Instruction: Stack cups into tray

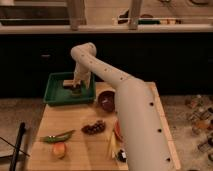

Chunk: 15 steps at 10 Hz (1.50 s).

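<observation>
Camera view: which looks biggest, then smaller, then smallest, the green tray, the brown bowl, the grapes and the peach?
1. Green tray, with the gripper inside it.
2. Brown bowl.
3. Grapes.
4. Peach.
The bowl and grapes look close in width, and the grapes and peach sit nearer the camera, so the middle order is unsure.

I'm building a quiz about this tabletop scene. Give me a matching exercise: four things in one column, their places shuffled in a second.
Things:
1. gripper
2. dark brown bowl
3. grapes
4. peach

Places:
A. near front left corner of the wooden table
B. middle of the table
C. over the inside of the green tray
D. just right of the tray

Pairs: 1-C, 2-D, 3-B, 4-A
</observation>
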Each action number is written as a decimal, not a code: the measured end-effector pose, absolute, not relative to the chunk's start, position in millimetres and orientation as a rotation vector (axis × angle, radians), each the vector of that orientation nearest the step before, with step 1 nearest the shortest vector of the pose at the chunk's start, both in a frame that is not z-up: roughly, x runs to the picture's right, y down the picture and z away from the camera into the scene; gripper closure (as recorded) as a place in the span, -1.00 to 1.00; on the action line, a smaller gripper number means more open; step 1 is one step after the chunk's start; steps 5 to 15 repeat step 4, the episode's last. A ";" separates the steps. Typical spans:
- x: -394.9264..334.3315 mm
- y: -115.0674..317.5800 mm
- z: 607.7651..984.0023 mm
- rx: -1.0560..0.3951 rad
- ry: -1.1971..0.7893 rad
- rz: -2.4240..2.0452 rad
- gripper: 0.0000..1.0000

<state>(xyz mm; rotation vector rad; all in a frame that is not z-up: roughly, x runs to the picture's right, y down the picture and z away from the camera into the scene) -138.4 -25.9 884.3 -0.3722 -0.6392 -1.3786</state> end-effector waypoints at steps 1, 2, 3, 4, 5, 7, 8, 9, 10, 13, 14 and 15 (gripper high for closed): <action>-137.0 -31.7 875.9 -0.365 -0.630 -1.378 -0.19; -134.6 -39.8 863.8 -0.353 -0.619 -1.376 -0.42; -131.1 -46.3 854.8 -0.339 -0.610 -1.369 -0.57; -127.1 -51.0 848.5 -0.327 -0.601 -1.361 -0.60; -127.1 -51.0 848.5 -0.327 -0.601 -1.361 -0.60; -127.1 -51.0 848.5 -0.327 -0.601 -1.361 -0.60; -127.1 -51.0 848.5 -0.327 -0.601 -1.361 -0.60; -127.1 -51.0 848.5 -0.327 -0.601 -1.361 -0.60; -127.1 -51.0 848.5 -0.327 -0.601 -1.361 -0.60; -127.1 -51.0 848.5 -0.327 -0.601 -1.361 -0.60; -127.1 -51.0 848.5 -0.327 -0.601 -1.361 -0.60; -127.1 -51.0 848.5 -0.327 -0.601 -1.361 -0.60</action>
